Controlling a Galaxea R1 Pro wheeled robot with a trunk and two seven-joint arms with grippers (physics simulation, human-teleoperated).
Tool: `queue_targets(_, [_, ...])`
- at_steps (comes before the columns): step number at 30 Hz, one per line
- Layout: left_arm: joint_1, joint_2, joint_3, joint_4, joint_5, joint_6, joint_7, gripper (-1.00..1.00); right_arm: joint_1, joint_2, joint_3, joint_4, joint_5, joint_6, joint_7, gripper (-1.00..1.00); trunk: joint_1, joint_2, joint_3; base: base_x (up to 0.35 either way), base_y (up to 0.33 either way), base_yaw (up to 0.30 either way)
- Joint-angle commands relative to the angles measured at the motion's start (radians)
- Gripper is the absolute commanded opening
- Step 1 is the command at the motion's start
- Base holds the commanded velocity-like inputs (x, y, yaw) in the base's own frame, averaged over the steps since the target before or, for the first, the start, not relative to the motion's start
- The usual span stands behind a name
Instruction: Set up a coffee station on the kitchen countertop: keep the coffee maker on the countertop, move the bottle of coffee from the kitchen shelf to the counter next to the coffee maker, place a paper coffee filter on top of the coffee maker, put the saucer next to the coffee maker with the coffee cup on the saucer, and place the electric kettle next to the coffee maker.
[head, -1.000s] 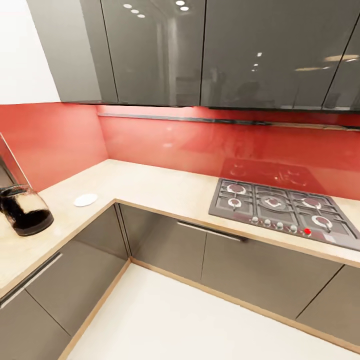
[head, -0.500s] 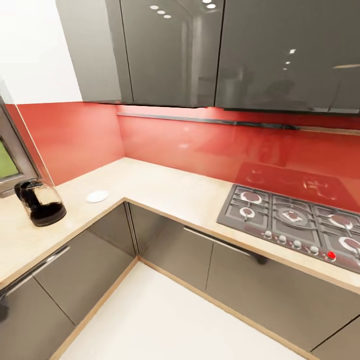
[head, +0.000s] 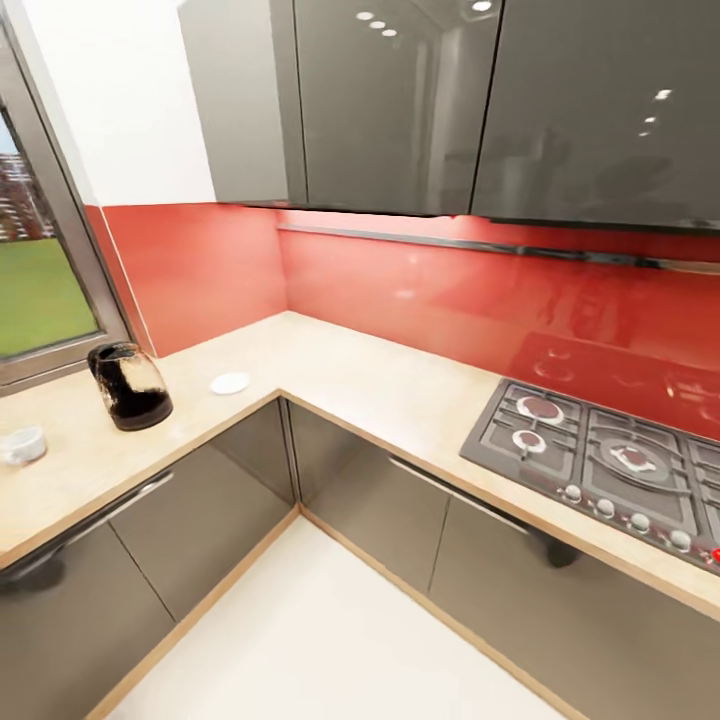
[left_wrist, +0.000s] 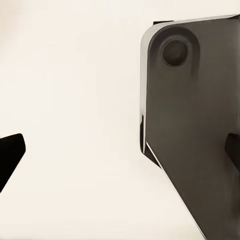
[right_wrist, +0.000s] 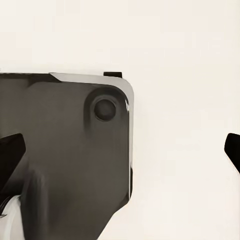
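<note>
Beige L-shaped kitchen countertop (head: 330, 375): electric kettle (head: 130, 387) mid-left, saucer (head: 230, 383) near its right, coffee cup (head: 22, 445) at left edge. Left gripper (left_wrist: 120, 155) & right gripper (right_wrist: 120, 150) both spread wide, empty.

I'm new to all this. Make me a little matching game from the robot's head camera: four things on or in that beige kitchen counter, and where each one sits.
Things:
1. rounded glass kettle with black base
2. small white round saucer
3. tiny white cup
4. grey gas hob with knobs

Places:
A. at the far left edge of the view, below the window
B. set into the beige speckled countertop at the right
C. near the counter's inner corner, right of the kettle
D. between the cup and the saucer

Pairs: 1-D, 2-C, 3-A, 4-B
</note>
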Motion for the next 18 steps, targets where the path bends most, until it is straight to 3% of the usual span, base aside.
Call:
queue_targets(1, [-0.001, 0.0, 0.007, 0.002, -0.011, -0.004, 0.004, 1.0, 0.0, 0.0, 0.0, 0.0, 0.0, -0.003, 0.0, 1.0, 0.001, -0.002, -0.002, 0.0, -0.004, 0.277])
queue_targets(18, [-0.001, -0.008, 0.006, 0.002, -0.012, -0.004, 0.003, 1.0, 0.0, 0.0, 0.0, 0.0, 0.0, -0.003, 0.0, 1.0, 0.001, -0.002, -0.002, 0.02, -0.021, 0.277])
